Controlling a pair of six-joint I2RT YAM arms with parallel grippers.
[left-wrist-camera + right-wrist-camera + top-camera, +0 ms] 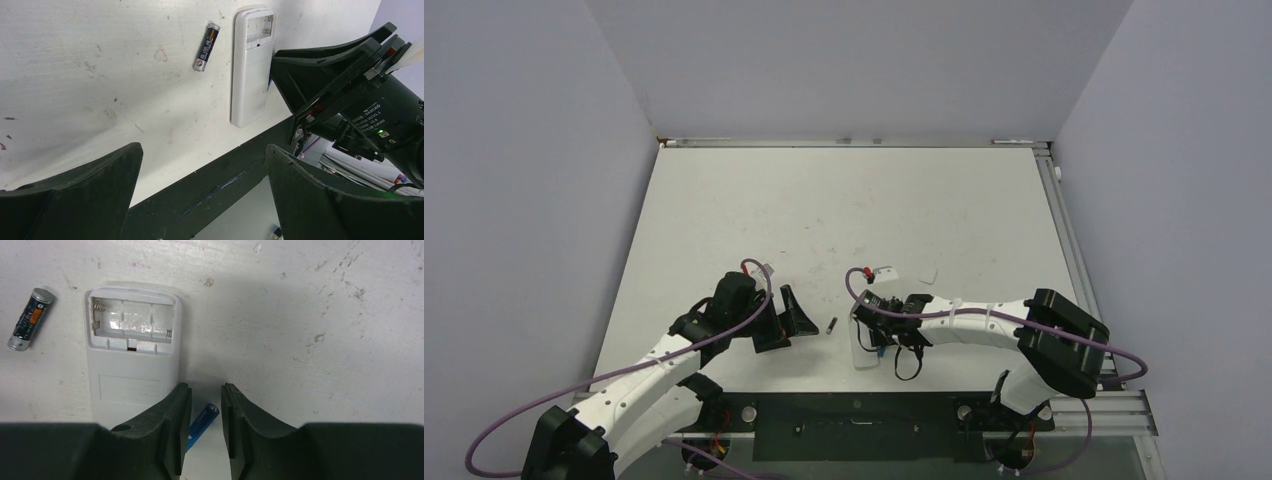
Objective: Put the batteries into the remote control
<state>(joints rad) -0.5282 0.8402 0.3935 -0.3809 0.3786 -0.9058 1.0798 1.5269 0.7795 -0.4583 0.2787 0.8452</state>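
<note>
The white remote control lies back up on the table, its battery bay open and empty. It also shows in the left wrist view and from above. A dark battery lies loose just left of the remote. The blue battery lies slanted on the table by the remote's right side. My right gripper hangs over it with its jaws a little apart; the left finger hides part of the battery, and the right finger stands clear of it. My left gripper stands wide open and holds nothing, left of the dark battery.
The table's black front rail runs close under the left gripper. The right arm's wrist stands right beside the remote. A small pale piece lies on the table beyond the right arm. Grey walls enclose the table on three sides.
</note>
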